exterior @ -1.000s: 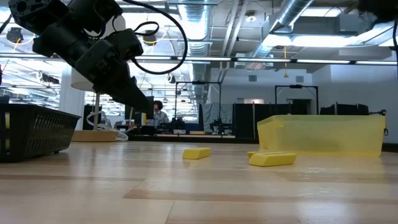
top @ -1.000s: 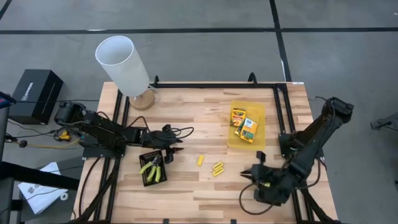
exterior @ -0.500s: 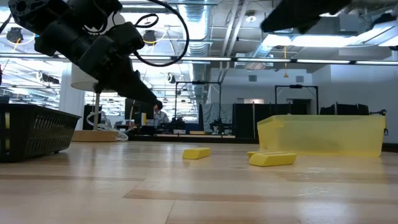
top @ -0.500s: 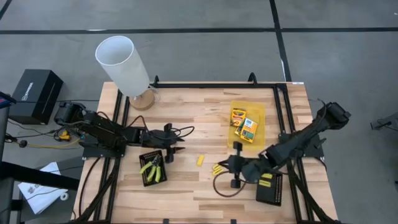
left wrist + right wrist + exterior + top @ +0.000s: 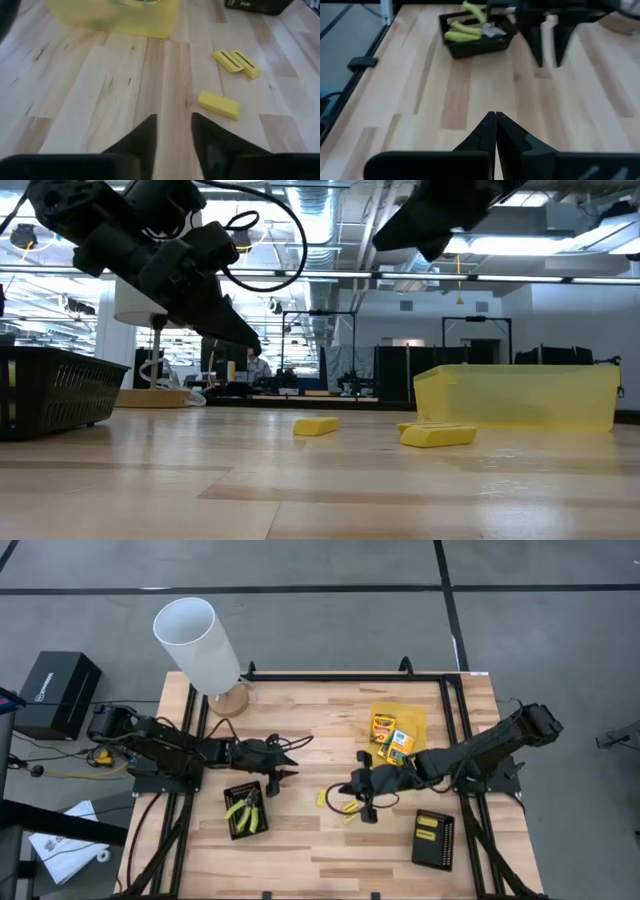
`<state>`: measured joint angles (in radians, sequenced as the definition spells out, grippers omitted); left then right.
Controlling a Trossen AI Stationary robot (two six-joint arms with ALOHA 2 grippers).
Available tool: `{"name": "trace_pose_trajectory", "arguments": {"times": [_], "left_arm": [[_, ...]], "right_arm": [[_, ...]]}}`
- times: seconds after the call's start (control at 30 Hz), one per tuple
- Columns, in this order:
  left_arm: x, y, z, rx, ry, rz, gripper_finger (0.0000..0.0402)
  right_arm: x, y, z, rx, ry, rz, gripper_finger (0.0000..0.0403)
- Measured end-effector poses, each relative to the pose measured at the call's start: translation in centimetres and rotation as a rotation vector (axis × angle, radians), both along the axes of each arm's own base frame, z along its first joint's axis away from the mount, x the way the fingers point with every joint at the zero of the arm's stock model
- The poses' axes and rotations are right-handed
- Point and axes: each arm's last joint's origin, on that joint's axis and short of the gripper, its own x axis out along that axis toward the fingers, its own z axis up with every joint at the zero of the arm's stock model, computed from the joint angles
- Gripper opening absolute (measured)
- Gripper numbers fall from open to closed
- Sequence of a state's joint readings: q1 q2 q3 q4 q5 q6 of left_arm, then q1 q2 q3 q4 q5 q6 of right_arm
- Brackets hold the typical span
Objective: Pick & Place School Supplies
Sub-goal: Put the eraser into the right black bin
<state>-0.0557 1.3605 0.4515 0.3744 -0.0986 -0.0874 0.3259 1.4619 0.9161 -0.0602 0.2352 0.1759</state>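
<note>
At the far left of the light wooden slatted table (image 5: 330,840), a tall white cylindrical lamp shade (image 5: 196,643) is seen leaning over its round wooden base. Below it, a black square mesh tray (image 5: 246,810) is found holding the small metal plier-like tool with yellow-green handles (image 5: 243,808). Just above that tray the left gripper (image 5: 288,771) is held over bare wood, above the table surface, its two dark fingers (image 5: 141,141) parted by a narrow gap with nothing between them. Toward the middle, one short yellow stick (image 5: 322,798) is seen lying alone, and a pair of short yellow sticks (image 5: 236,63) lies side by side near it, all on the bare table. The right gripper (image 5: 347,787) is stretched across above that pair, raised clear of the surface, its fingers (image 5: 487,131) pressed together and empty. Farther right, a flat translucent yellow tray (image 5: 412,768) is seen holding small flat yellow-and-green printed boxes (image 5: 384,726); their number cannot be told, as the right arm crosses over them. Near the table's right front, a second black square mesh tray (image 5: 433,838) is seen with two yellow items inside, too small to identify.
</note>
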Motion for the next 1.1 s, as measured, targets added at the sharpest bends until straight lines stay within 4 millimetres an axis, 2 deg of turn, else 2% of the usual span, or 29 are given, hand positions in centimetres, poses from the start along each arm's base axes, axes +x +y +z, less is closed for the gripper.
{"name": "trace_pose_trajectory", "arguments": {"times": [0.2, 0.37, 0.53, 0.77, 0.97, 1.1], "left_arm": [[0.0, -0.3, 0.1, 0.018, -0.011, -0.025, 0.0012], [0.1, -0.4, 0.2, -0.053, -0.027, -0.008, 0.0015], [0.2, -0.4, 0.4, -0.042, -0.050, -0.036, 0.0024], [0.7, -1.6, 1.8, -0.029, -0.197, -0.152, 0.0033], [0.7, -1.6, 1.8, -0.008, -0.206, -0.157, 0.0027], [0.8, -1.2, 1.9, -0.012, -0.213, -0.127, 0.0023]], "right_arm": [[2.5, 0.1, -2.3, 0.000, -0.049, -0.016, 0.0001], [4.0, 0.2, -6.0, 0.036, 0.009, -0.057, 0.0000], [5.0, 1.2, -8.7, 0.070, 0.001, -0.078, 0.0000], [5.7, 2.2, -8.4, 0.054, -0.136, -0.077, 0.0000], [5.2, 2.1, -7.1, 0.029, -0.132, -0.057, 0.0000], [4.8, 1.9, -7.0, -0.017, -0.093, -0.067, 0.0000]]}}
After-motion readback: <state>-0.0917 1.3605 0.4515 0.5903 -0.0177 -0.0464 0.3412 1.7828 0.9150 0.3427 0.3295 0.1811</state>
